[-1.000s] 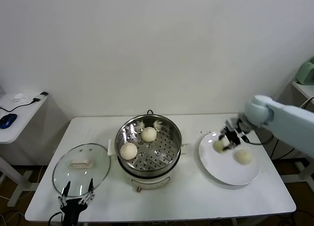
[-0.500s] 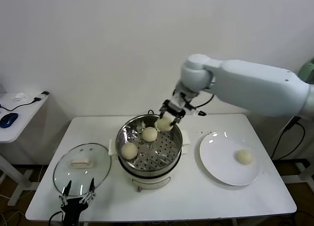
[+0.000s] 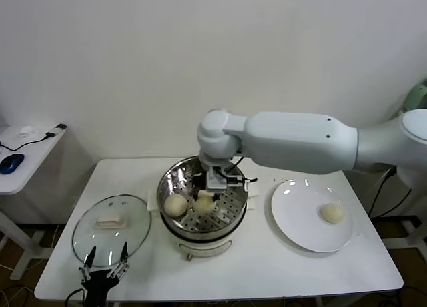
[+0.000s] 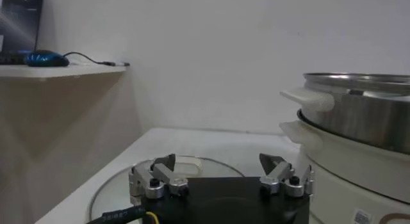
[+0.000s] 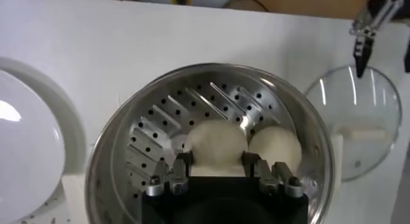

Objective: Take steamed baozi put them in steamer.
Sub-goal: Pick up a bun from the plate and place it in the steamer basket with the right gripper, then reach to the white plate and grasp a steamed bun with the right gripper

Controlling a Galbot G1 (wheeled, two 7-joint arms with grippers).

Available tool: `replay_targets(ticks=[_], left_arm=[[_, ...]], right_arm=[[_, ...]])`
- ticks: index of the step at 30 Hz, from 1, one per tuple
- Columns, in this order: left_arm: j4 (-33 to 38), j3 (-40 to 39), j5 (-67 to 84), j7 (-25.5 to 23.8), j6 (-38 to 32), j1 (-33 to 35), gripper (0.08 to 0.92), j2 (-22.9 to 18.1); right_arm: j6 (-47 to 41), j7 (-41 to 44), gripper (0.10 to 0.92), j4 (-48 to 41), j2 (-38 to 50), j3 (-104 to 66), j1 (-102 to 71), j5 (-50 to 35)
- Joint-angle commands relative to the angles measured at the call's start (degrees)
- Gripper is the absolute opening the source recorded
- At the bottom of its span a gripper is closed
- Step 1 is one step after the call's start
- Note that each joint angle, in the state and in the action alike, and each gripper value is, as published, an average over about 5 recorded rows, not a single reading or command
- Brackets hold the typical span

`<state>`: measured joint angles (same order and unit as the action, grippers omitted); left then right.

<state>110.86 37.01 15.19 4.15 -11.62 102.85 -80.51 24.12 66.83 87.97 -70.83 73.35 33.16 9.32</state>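
Note:
The steel steamer [image 3: 166, 181] stands mid-table on its white base. My right gripper [image 3: 206, 194] reaches down into it, shut on a cream steamed baozi [image 3: 203, 203] low over the perforated tray. In the right wrist view that baozi [image 5: 218, 143] fills the gap between the fingers of the right gripper [image 5: 216, 160], inside the steamer [image 5: 102, 161]. A second baozi [image 5: 274, 147] lies right beside it on the tray [image 3: 175, 205]. One more baozi [image 3: 331, 213] rests on the white plate [image 3: 300, 221]. My left gripper [image 3: 105, 265] is parked open at the front left.
The glass lid [image 3: 110, 228] with its cream handle lies flat left of the steamer, just beyond the left gripper [image 4: 221, 161]. A side table [image 3: 27, 150] with a blue mouse stands at far left. The big right arm [image 3: 300, 143] spans the space above the table's back right.
The right arm lifted a baozi off the plate, carried it leftward over the table and lowered it into the steamer. One baozi stays on the plate. The left arm has not moved.

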Motion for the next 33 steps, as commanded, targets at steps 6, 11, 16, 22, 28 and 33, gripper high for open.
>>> replay_targets(ticks=[6, 11, 16, 22, 28, 33], left_arm=[[-0.04, 0.21, 0.18, 0.14, -0.09, 0.19, 0.823, -0.08], [-0.1, 0.31, 0.19, 0.22, -0.22, 0.28, 0.823, -0.13], [-0.11, 0.47, 0.19, 0.35, -0.32, 0.19, 0.823, -0.2], [-0.22, 0.93, 0.29, 0.31, -0.47, -0.11, 0.823, -0.31], [-0.21, 1.06, 0.3, 0.21, -0.71, -0.04, 0.823, -0.26], [-0.21, 0.6, 0.13, 0.09, -0.68, -0.35, 0.823, -0.22]], right_arm=[[5.94, 1.54, 0.56, -0.71, -2.98, -0.45, -4.78, 5.56], [6.09, 1.57, 0.584, -0.61, -2.95, -0.25, -5.42, 5.74], [5.99, 1.2, 0.658, -1.29, -2.89, -0.79, -5.93, 5.84], [6.28, 2.54, 0.801, -1.78, -1.11, -7.85, -6.23, 6.63], [-5.38, 4.35, 0.822, -6.88, 9.38, -21.64, -5.13, -1.49], [-27.02, 4.74, 0.823, -17.74, 22.08, -23.8, -4.17, -16.63]])
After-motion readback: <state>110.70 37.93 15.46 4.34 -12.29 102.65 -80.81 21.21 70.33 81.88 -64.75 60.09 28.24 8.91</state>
